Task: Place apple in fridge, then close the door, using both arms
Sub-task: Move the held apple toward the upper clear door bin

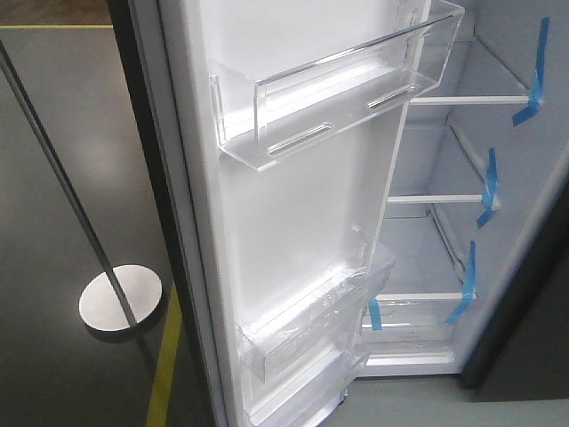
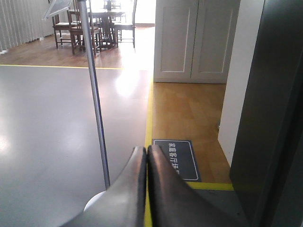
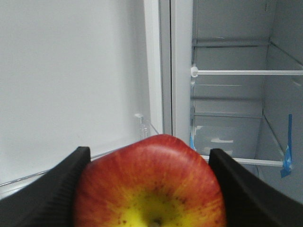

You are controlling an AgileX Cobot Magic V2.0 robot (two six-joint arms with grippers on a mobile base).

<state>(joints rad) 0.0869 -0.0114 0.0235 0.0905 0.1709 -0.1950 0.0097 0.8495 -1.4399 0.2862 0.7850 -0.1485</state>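
Observation:
The red apple (image 3: 149, 184), yellow around its stem dimple, fills the bottom of the right wrist view, and my right gripper (image 3: 148, 176) is shut on it, a black finger at each side. It faces the seam between the door's white inner face (image 3: 71, 85) and the open fridge (image 3: 236, 94) with its glass shelves. In the front view the door (image 1: 293, 205) stands wide open with clear bins, the fridge's inside (image 1: 471, 196) to its right; neither gripper shows there. My left gripper (image 2: 146, 150) is shut on nothing, beside the door's dark grey outer face (image 2: 272, 118).
A thin metal pole (image 1: 62, 178) on a round base (image 1: 120, 301) stands on the grey floor left of the door. A yellow floor line (image 2: 149, 113), a dark floor sign (image 2: 182, 158) and white cabinets (image 2: 196, 40) lie ahead of the left gripper. Blue tape strips (image 1: 487, 189) mark the shelves.

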